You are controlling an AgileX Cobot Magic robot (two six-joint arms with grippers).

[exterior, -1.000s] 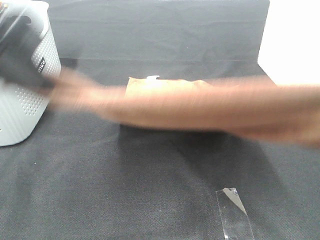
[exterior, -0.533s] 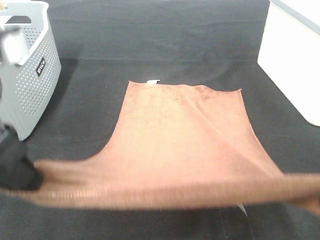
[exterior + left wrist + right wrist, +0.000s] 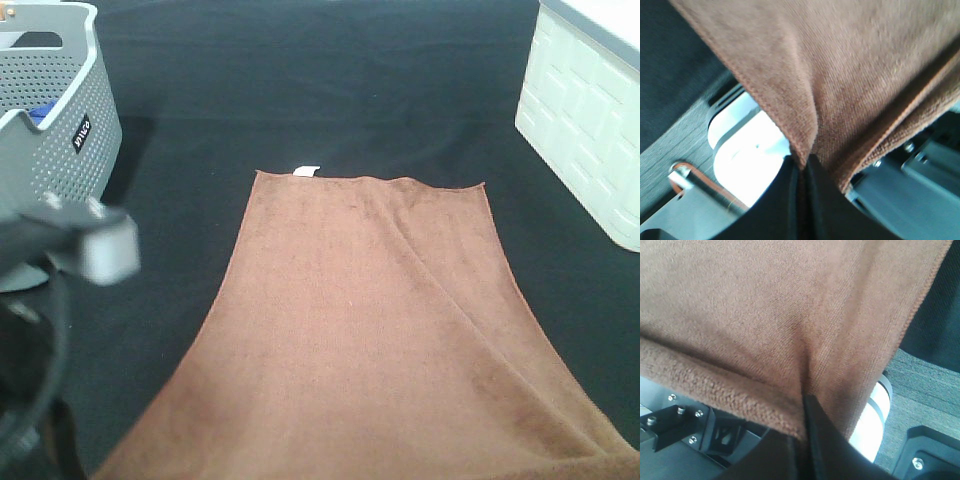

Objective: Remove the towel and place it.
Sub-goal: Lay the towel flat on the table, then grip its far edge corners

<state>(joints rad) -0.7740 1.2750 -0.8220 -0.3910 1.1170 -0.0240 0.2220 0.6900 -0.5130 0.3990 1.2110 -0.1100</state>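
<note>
The brown towel is spread over the black table, its white tag at the far short edge. Its near edge runs off the bottom of the exterior view. My left gripper is shut on a near corner of the towel. My right gripper is shut on the other near corner of the towel. Neither gripper's fingertips show in the exterior view; only part of the left arm shows at lower left.
A grey perforated basket stands at the far left with a blue item inside. A white box stands at the right edge. The black cloth covers the table.
The towel has been swept from the air above the table toward the near side and is now stretched, its near end still held up off the table. Both grippers have kept their hold and moved out of the bottom of the exterior view.
</note>
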